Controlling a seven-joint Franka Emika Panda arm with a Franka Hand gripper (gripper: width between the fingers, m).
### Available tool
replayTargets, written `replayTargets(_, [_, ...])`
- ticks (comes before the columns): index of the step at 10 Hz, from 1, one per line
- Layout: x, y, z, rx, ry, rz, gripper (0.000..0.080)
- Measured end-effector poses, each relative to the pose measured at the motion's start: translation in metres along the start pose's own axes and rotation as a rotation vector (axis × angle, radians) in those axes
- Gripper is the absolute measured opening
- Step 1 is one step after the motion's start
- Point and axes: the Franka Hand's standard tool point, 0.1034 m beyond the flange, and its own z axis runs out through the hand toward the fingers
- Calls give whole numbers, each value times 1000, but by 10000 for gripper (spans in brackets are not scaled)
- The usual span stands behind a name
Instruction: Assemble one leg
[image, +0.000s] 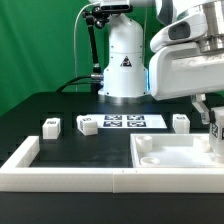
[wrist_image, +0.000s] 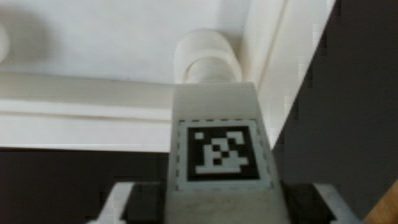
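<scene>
My gripper (image: 211, 118) is at the exterior view's right edge, shut on a white leg (image: 215, 131) held over the right end of the large white panel (image: 170, 156). In the wrist view the gripper (wrist_image: 221, 207) clamps this leg (wrist_image: 219, 125) between its two fingers (wrist_image: 135, 201), with the leg's tag facing the camera. The leg's far end points at a rounded corner recess (wrist_image: 210, 57) of the panel (wrist_image: 89, 110). I cannot tell whether leg and panel touch. Three more legs (image: 51, 125), (image: 88, 126), (image: 181, 122) lie on the black table.
The marker board (image: 122, 122) lies between the loose legs, in front of the robot base (image: 124, 65). A white L-shaped rail (image: 40, 172) runs along the table's front and left edge. A green curtain hangs behind.
</scene>
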Motion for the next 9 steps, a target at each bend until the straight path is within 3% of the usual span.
replayTargets(3, [-4,-1,9,-1,12,0,294])
replayTargets(9, [-5,-2,9,-11,75,-6,294])
